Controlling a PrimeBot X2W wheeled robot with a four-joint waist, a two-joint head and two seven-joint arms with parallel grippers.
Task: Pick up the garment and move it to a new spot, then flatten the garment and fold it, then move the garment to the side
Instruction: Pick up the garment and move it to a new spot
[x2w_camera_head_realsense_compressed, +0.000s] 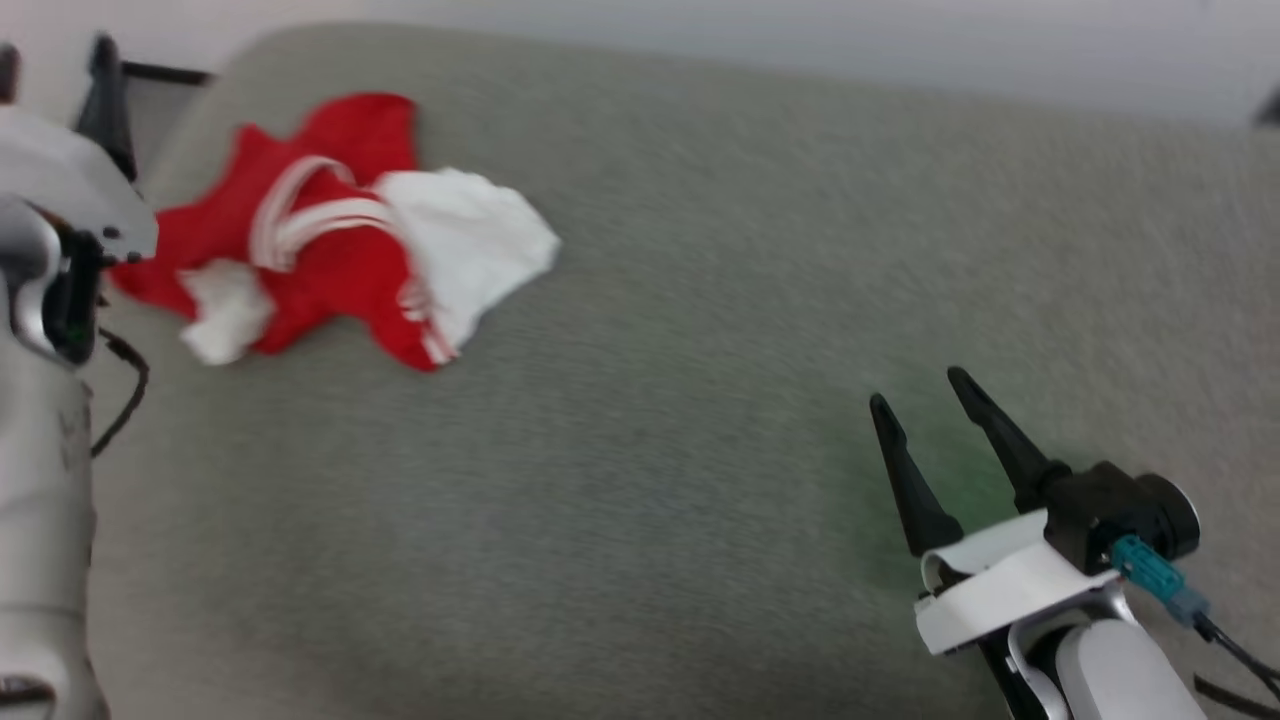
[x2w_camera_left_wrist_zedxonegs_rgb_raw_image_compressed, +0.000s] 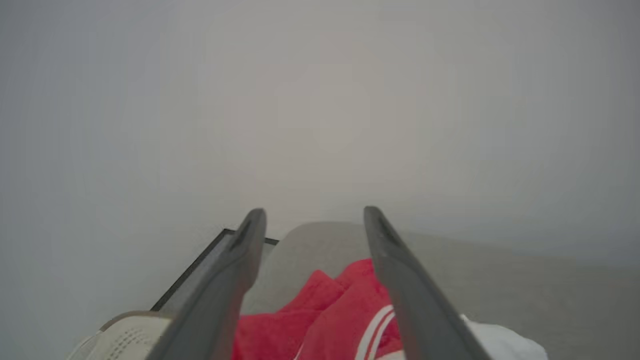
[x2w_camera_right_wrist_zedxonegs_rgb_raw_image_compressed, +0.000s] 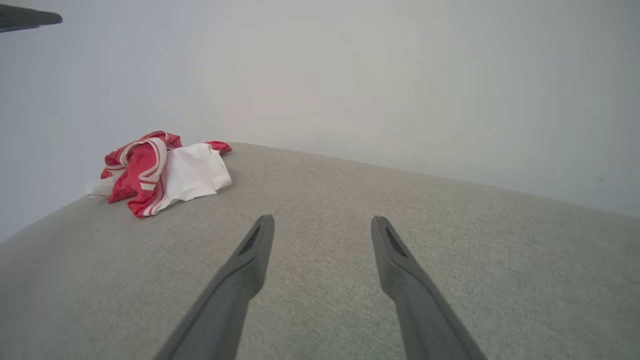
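The garment (x2w_camera_head_realsense_compressed: 330, 270) lies crumpled at the far left of the grey fabric table (x2w_camera_head_realsense_compressed: 700, 300), red with white sleeves and striped trim. The right wrist view shows the garment (x2w_camera_right_wrist_zedxonegs_rgb_raw_image_compressed: 150, 175) far off to the left. My left gripper (x2w_camera_left_wrist_zedxonegs_rgb_raw_image_compressed: 312, 215) hangs open high up by the garment's left side, its fingers pointing at the wall and holding nothing. The left arm (x2w_camera_head_realsense_compressed: 50, 300) runs up the head view's left edge beside the cloth. My right gripper (x2w_camera_head_realsense_compressed: 918, 388) stands open and empty over bare fabric at the near right, and its fingers (x2w_camera_right_wrist_zedxonegs_rgb_raw_image_compressed: 250, 270) are spread wide.
A dark-framed panel (x2w_camera_left_wrist_zedxonegs_rgb_raw_image_compressed: 200, 265) stands just past the table's far left corner. A pale vented object (x2w_camera_left_wrist_zedxonegs_rgb_raw_image_compressed: 125, 335) sits below it. A plain white wall (x2w_camera_right_wrist_zedxonegs_rgb_raw_image_compressed: 400, 75) runs behind the table. Bare fabric stretches between the garment and my right gripper.
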